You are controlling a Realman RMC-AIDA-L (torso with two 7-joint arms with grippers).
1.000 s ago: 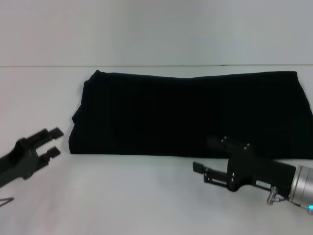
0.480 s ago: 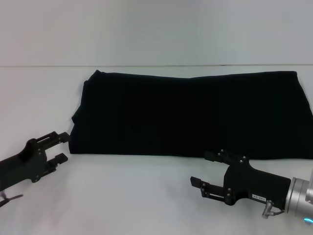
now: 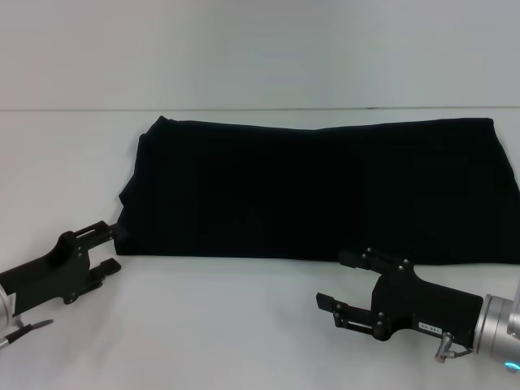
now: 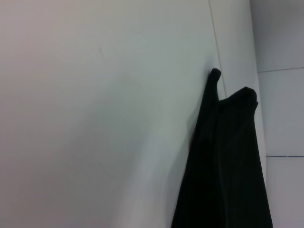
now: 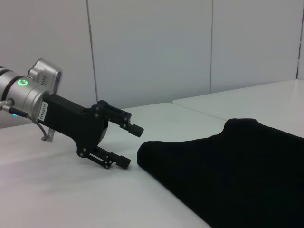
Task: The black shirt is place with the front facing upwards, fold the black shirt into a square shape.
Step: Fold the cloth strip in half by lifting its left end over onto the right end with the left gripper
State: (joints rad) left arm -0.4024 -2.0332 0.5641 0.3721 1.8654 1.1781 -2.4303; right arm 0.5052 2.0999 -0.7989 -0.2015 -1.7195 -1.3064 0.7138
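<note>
Shirt (image 3: 325,191) beside open left tool (image 3: 110,249), seemingly untouched.

A plain white, smooth table (image 3: 244,325) fills the lower two thirds of the head view, its far edge running across well above the middle. A large black cloth shirt (image 3: 325,191), folded into a wide band, lies flat on it from centre left to the right edge.
</note>
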